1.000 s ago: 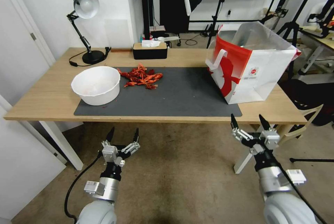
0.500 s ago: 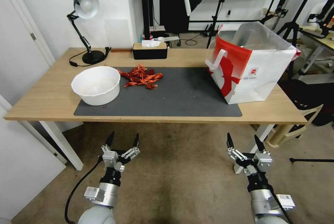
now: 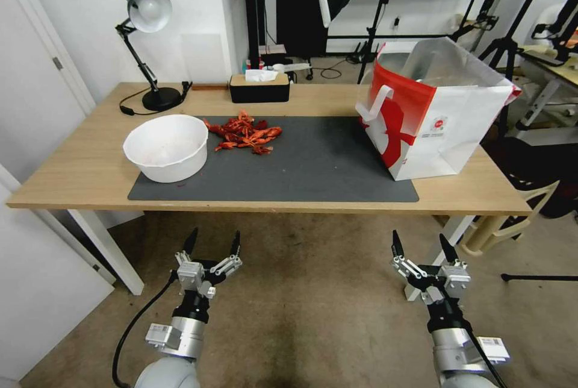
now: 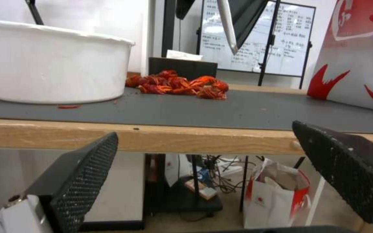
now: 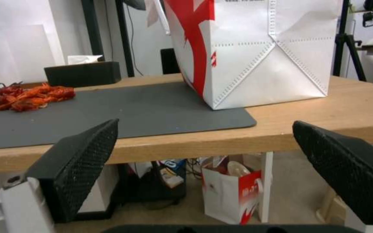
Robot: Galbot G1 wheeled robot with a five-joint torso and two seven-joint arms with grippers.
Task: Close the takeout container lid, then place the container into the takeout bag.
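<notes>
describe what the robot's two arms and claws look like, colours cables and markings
Both arms are pale grey with silver wrist sections and black links. Each claw, left claw and right claw, has two black pointed fingers with dotted textured pads on silver-white knuckle blocks. A black cable trails from the left arm; small white labels sit on both wrists.

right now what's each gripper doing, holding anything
Left gripper: open, holding nothing, low in front of the table.
Right gripper: open, holding nothing, low in front of the table near the takeout bag.

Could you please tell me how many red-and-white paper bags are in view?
2: the large bag stands on the table's right side; a smaller bag sits on the floor under it. Others may be hidden.
</notes>
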